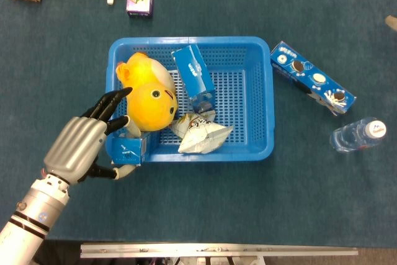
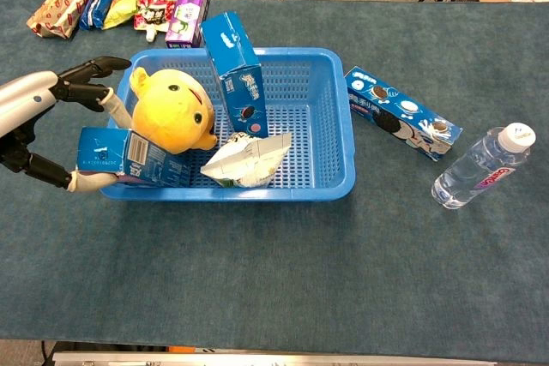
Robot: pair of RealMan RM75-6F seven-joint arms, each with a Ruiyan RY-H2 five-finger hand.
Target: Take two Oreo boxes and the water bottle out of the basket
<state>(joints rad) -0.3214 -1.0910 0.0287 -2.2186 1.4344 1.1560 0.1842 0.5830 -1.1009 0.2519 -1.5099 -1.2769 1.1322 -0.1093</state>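
My left robot hand (image 2: 39,130) pinches a blue cardboard Oreo box (image 2: 120,156) at the blue plastic basket's (image 2: 330,117) left wall. I should lift it clear of the yellow plush toy (image 2: 171,111), then set it flat on the surface.

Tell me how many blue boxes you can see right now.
3: one held by the left hand at the basket's left corner, one upright inside the basket, one on the table right of it.

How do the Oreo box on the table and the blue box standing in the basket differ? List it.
The Oreo box on the table lies flat outside the basket, cookie pictures facing up. The blue box in the basket stands nearly upright, leaning, beside the yellow plush toy, showing mostly plain blue sides. Neither is touched by a hand; the left hand holds a third blue box. Both are long blue cartons.
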